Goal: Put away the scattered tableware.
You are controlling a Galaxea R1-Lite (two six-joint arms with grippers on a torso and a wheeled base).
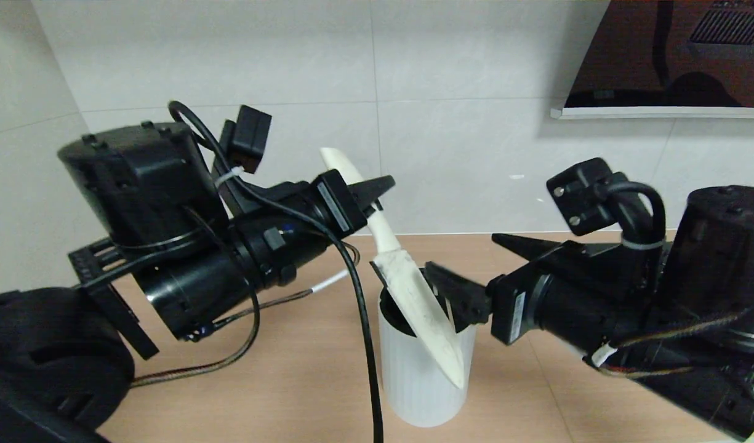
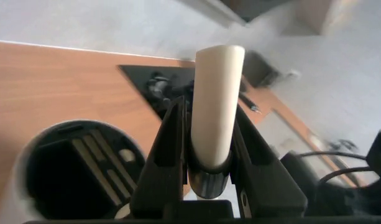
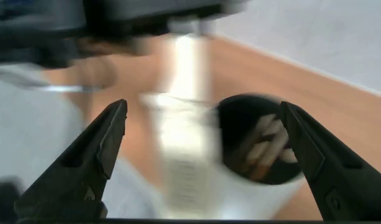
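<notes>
Presently, at centre-left of the head view, the left pincer (image 1: pixel 372 195) is seen clamped across the cream handle of a white, ceramic-looking kitchen knife (image 1: pixel 413 301). Its tip is slanted down toward lower centre, across a white ribbed cylindrical utensil holder (image 1: pixel 420 381) stood on the pale wooden tabletop (image 1: pixel 303 394). The blade is outside the rim. The knife is judged light, stiff, smooth and brittle, with a sharp edge. It is best held by the handle, as it is, and lowered rather than dropped. At centre-right, the right pincer (image 1: pixel 461 252) is spread wide, holding nothing, just beside the holder's rim.
</notes>
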